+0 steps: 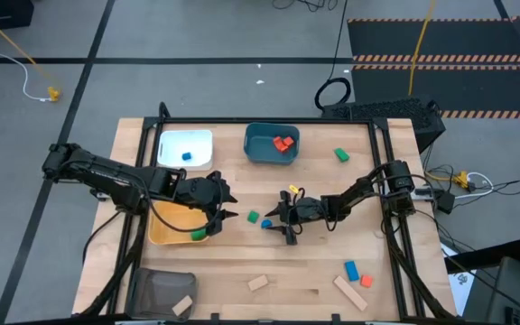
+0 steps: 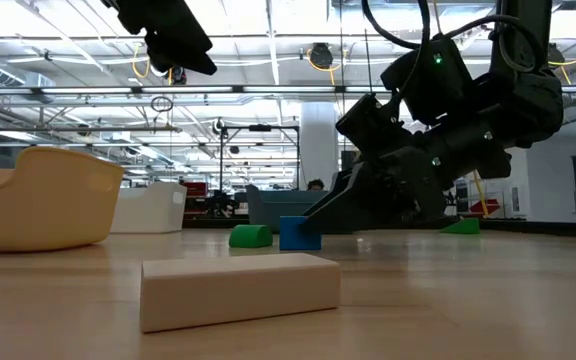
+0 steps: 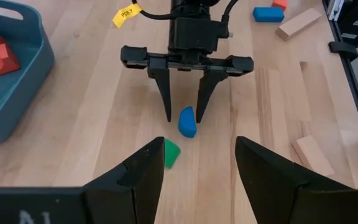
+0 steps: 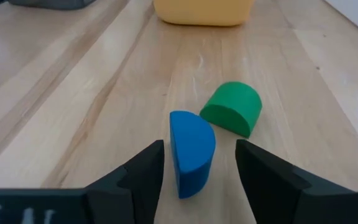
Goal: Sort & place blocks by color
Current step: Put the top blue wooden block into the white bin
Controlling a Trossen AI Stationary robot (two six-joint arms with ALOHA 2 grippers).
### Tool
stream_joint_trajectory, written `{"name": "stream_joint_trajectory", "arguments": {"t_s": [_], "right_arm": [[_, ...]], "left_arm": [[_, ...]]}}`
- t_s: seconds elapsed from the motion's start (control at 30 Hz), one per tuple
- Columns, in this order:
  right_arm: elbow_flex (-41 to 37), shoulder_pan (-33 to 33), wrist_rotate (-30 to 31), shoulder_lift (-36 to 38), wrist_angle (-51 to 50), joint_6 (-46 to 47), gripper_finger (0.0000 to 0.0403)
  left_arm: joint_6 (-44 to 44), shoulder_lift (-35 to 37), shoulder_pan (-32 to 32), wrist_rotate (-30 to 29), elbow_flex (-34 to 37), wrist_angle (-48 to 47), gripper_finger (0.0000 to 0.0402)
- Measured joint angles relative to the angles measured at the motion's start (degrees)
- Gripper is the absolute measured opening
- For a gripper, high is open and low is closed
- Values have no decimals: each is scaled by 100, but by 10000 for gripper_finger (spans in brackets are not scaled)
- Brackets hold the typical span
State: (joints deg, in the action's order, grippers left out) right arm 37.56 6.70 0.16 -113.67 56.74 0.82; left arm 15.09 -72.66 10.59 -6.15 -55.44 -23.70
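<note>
Now the right tool (image 1: 279, 225) is down at the middle of the table, its fingers straddling a blue half-round block (image 4: 191, 149) and standing open on either side of it, not yet pinching. A green half-round block (image 4: 232, 107) lies just beside the blue one, touching or nearly so, on the side toward the yellow tray (image 1: 166, 227). That closeness is the thing to watch: as the fingers close, one could nudge the green piece.

Over at the left, the left tool (image 1: 222, 209) hovers by the yellow tray with its fingers apart and nothing between them; a green block (image 1: 198, 233) sits at that tray's edge. It looks to be waiting.

So the step in hand reads as the pick of the blue block. The next move calls for a clean squeeze on its flat faces, a lift clear of the green neighbour, then a carry toward the far edge, where the white tray (image 1: 171, 143) already holds a blue block (image 1: 187, 155). The teal tray (image 1: 258, 150) beside it holds red blocks (image 1: 283, 143).

Plenty remains: a green block (image 1: 341, 154) near the far right corner, blue (image 1: 351, 269) and orange (image 1: 366, 282) pieces and tan blocks (image 1: 350, 293) along the near edge.
</note>
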Motion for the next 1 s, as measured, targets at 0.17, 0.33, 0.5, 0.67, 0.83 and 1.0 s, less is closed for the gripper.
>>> {"name": "stream_joint_trajectory", "arguments": {"t_s": [0.17,0.33,0.5,0.67,0.83,1.0], "right_arm": [[0,2,-2,0,-10,2,180],[0,2,-3,0,-5,74,167],[0,2,-41,0,-6,127,126],[0,4,-248,0,-3,131,73],[0,4,-341,2,11,149,60],[-2,-16,-338,182,53,-37,60]], "left_arm": [[14,2,0,-1,0,0,198],[48,0,0,-2,0,0,198],[46,2,0,0,0,0,198],[71,1,0,-1,0,0,198],[103,0,0,0,0,0,198],[266,0,0,0,0,42,198]]}}
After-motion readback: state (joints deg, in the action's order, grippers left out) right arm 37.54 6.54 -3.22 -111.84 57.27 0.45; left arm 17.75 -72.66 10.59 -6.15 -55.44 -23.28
